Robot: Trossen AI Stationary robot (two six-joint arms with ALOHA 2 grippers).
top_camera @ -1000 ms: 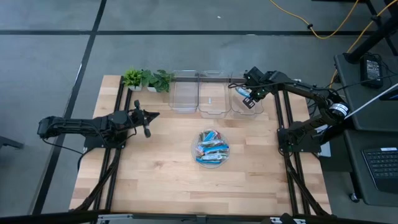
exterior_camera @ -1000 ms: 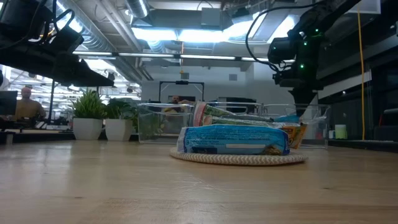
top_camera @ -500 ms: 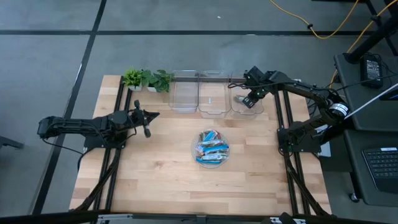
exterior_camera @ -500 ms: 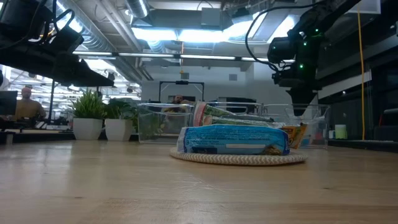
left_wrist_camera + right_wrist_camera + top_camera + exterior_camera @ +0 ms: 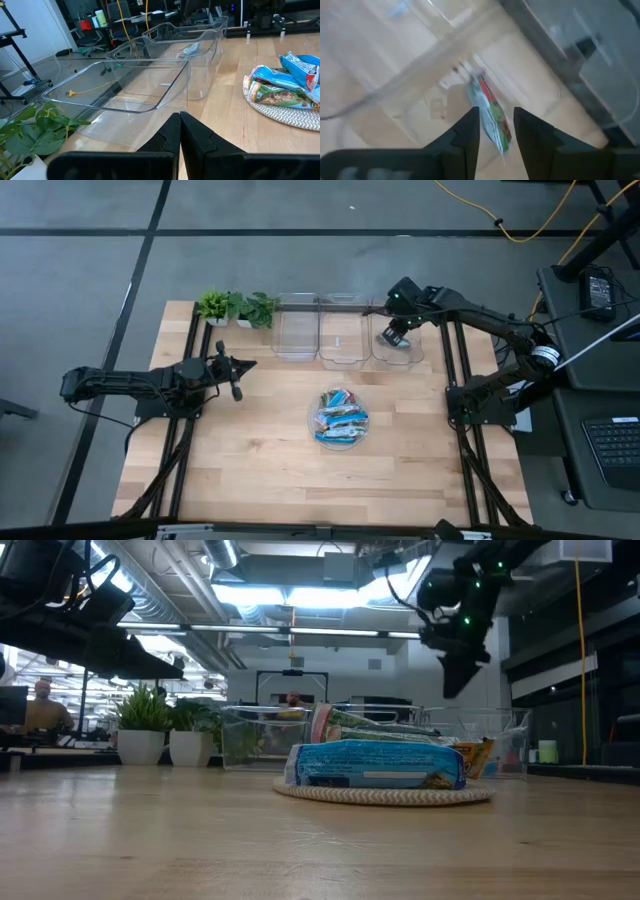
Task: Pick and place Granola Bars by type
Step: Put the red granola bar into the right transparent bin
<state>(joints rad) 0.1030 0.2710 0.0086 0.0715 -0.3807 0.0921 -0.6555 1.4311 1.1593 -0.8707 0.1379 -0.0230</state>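
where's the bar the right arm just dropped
In the right bin at the table's far edge, lying under the right gripper, whose fingers are open; the right wrist view shows the bar between them.

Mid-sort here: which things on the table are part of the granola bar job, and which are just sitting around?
Part of the job:
- granola bars heaped on the round plate
- three clear bins; a bar lies in the rightmost
- right gripper, open above that bin
- left gripper, shut, waiting at the table's left

Lying about:
- two potted plants
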